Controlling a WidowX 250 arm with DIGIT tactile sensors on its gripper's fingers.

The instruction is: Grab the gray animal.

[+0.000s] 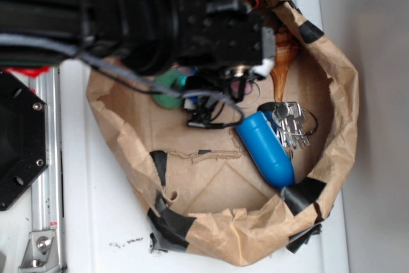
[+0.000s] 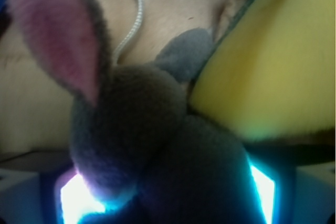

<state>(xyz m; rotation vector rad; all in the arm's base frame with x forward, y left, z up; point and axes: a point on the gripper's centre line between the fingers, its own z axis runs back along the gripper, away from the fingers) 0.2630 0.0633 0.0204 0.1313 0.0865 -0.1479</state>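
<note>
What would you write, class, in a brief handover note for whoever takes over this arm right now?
Gripper: low inside the brown paper bag, hard against the fuzzy gray plush mouse; the jaws are still open, so there is no closed grasp yet.
Mouse: fills the wrist view, pink ear up, white cord tail behind, a yellow object beside it.
Also in the bag: green ball, blue capsule, metal keys.
Left: close the grip, then lift.

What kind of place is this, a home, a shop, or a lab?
Probably a robot lab bench: a taped brown paper bin on a white table, with an aluminium rail beside it, and the gripper over the gray animal.
</note>
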